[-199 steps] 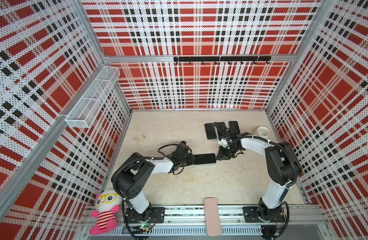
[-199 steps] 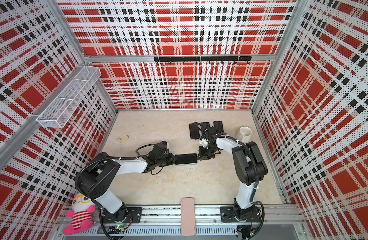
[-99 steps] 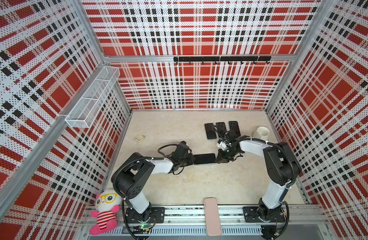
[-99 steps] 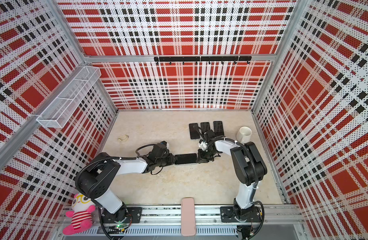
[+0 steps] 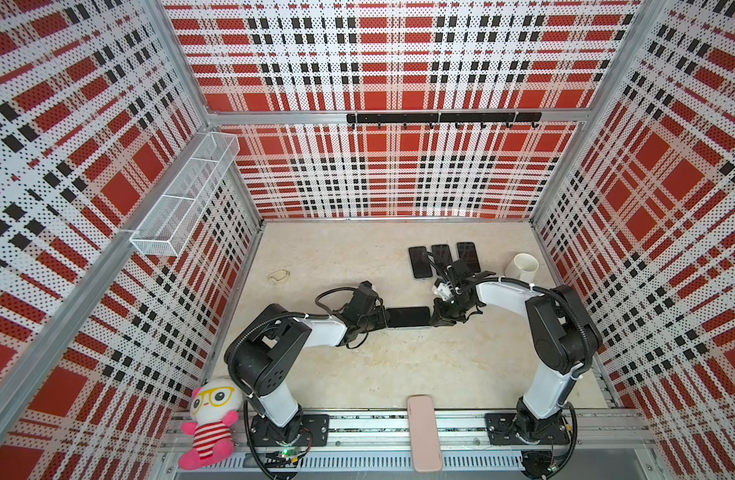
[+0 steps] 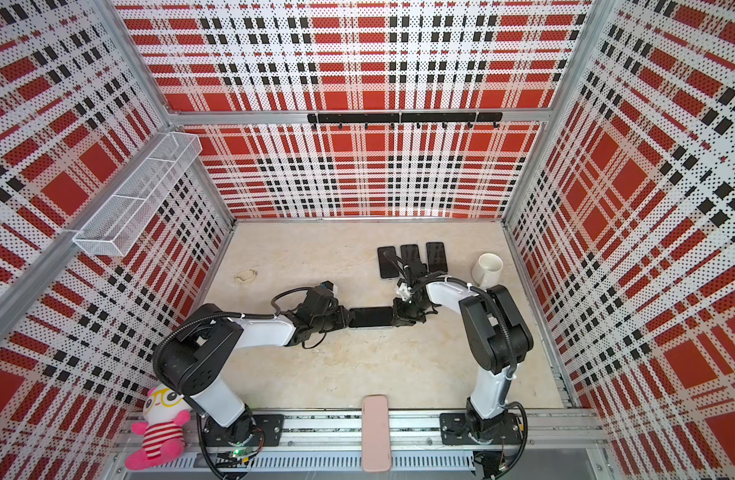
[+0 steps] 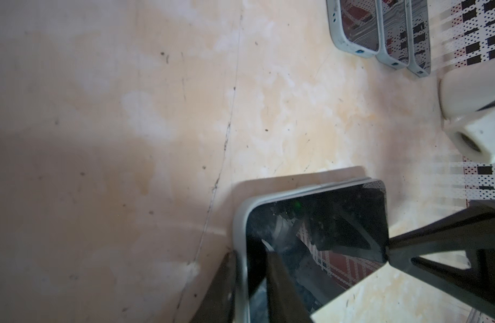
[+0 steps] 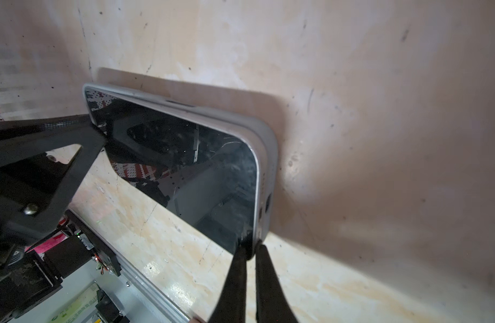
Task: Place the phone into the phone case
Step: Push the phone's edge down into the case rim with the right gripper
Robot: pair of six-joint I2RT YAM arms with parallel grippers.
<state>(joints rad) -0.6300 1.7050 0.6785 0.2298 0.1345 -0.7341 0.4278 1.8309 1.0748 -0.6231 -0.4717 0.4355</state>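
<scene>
Endwise — phone [image 8: 184, 167] in right pincer [image 8: 250, 247].

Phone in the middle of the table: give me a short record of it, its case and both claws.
phone: screen up, held lengthwise between the two arms
phone case: grey, around the phone; full seating unclear
left claw: part open around the phone case rim at one short end
right claw: shut on the phone at a corner of the opposite end
nearby: three other phones in a row, white mug
</scene>
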